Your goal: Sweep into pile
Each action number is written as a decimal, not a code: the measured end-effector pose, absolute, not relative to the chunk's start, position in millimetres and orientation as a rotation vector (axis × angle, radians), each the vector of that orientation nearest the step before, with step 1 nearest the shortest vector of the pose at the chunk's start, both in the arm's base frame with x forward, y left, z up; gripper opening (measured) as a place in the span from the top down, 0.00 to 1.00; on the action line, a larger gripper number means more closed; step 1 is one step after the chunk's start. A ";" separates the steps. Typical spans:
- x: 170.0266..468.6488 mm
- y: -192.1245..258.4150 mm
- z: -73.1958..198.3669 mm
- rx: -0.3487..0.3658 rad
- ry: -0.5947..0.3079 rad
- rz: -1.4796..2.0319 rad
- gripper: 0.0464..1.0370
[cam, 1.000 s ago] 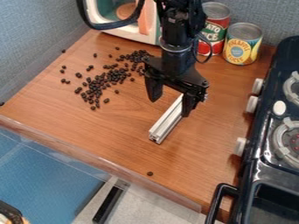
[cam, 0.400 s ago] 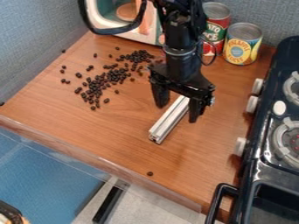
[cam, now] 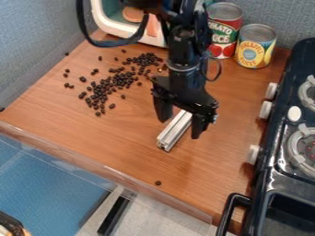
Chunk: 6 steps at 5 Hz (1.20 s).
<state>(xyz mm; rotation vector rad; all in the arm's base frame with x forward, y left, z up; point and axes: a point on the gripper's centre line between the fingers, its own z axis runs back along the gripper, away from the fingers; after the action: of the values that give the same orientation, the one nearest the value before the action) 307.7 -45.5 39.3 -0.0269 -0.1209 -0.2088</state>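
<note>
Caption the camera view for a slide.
Open black gripper above a metal bar, with dark beans scattered nearby on the wooden counter.

Across the middle, the surface (cam: 123, 143) looks like smooth wood with a soft sheen. The grooved bar (cam: 175, 131) at centre is bare metal. The jaws look like matt plastic. At upper right, the cans (cam: 255, 46) have metal tops and printed paper-like labels. The stove (cam: 287, 90) at right is glossy; the upper-left partition (cam: 37, 50) resembles rough cloth.
</note>
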 end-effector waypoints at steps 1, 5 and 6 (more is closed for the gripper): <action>313.8 -49.7 39.6 0.037 -0.171 -0.260 0.04; 319.1 -42.1 10.6 0.088 -0.105 -0.216 0.16; 319.9 -39.2 10.8 0.085 -0.106 -0.191 0.47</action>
<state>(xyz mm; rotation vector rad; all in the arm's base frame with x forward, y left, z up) 319.9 -39.2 10.8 0.0851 -0.1060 -0.1911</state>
